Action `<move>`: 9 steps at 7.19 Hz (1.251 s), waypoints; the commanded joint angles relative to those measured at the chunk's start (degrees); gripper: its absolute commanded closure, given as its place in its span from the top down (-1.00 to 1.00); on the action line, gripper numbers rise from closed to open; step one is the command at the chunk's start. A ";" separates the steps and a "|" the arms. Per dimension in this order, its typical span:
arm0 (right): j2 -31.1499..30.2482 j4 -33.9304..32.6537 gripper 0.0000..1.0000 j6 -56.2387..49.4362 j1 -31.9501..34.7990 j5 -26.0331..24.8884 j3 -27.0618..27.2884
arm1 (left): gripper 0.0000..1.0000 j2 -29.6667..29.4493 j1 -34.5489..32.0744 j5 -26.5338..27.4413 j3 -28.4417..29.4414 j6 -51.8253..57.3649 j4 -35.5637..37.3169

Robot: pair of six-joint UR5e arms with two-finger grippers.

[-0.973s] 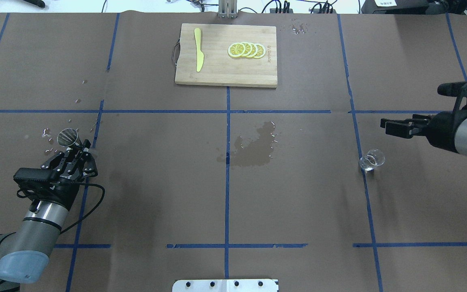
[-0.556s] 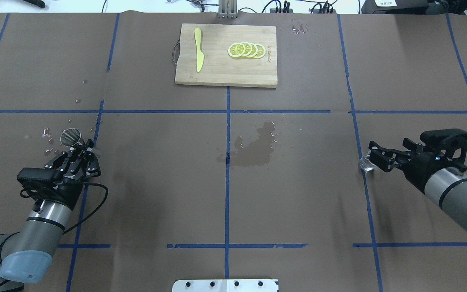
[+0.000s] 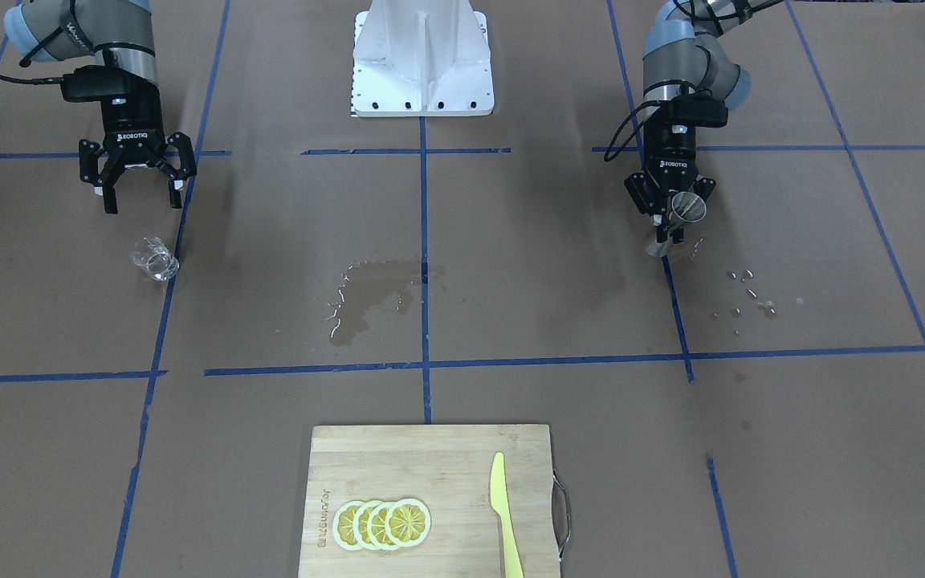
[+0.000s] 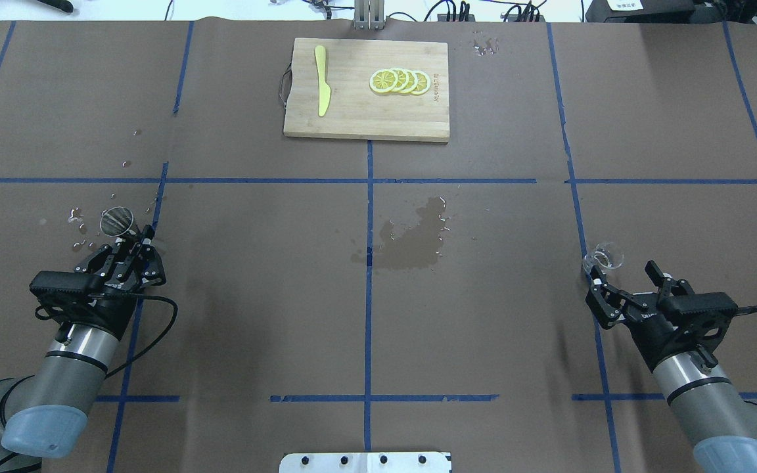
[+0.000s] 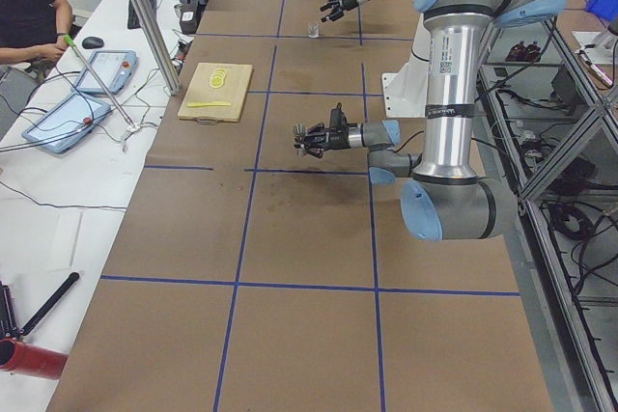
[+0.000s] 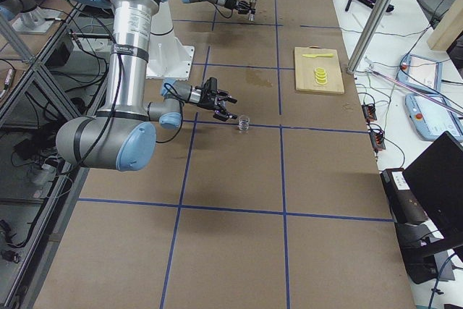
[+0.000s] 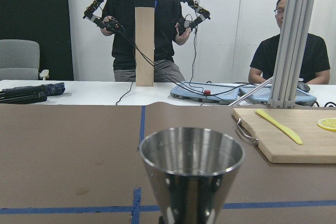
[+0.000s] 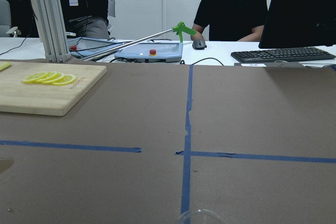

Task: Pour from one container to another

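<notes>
The steel jigger (image 4: 115,222) is held at its narrow waist by my left gripper (image 4: 134,244), which is shut on it at the table's left. It leans a little in the front-facing view (image 3: 686,207) and stands in the lower middle of the left wrist view (image 7: 191,171), its inside shiny grey. Whether its base touches the table I cannot tell. The clear glass cup (image 4: 603,257) stands on the paper at the right, on a blue tape line (image 3: 154,258). My right gripper (image 4: 621,274) is open just behind the cup on the robot's side, apart from it (image 3: 144,206). Only the cup's rim (image 8: 202,216) shows in the right wrist view.
A wooden cutting board (image 4: 352,118) at the far middle carries lemon slices (image 4: 399,81) and a yellow knife (image 4: 322,82). A wet stain (image 4: 411,240) darkens the paper at the centre. Droplets (image 4: 76,213) lie around the jigger. People are beyond the far edge.
My right arm has swung from the far right side round to the robot's side of the cup, its open gripper now pointing forward at it. The left gripper and jigger barely moved.
</notes>
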 commanded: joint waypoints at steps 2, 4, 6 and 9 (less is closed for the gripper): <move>3.28 0.16 0.90 2.58 -1.23 -3.68 -5.80 | -1.00 -0.03 -0.03 0.00 0.02 -0.13 -0.03; 7.93 0.34 0.90 2.49 -1.14 -3.59 -11.15 | -1.00 -0.03 -0.03 0.00 -0.07 -0.39 -0.12; 7.52 0.34 0.89 2.49 -0.97 -3.33 -11.61 | -1.00 -0.03 -0.03 0.00 -0.07 -0.48 -0.12; 7.95 0.34 0.87 2.49 -0.53 -3.15 -13.19 | -1.00 0.06 -0.11 -0.09 -0.07 -0.66 -0.29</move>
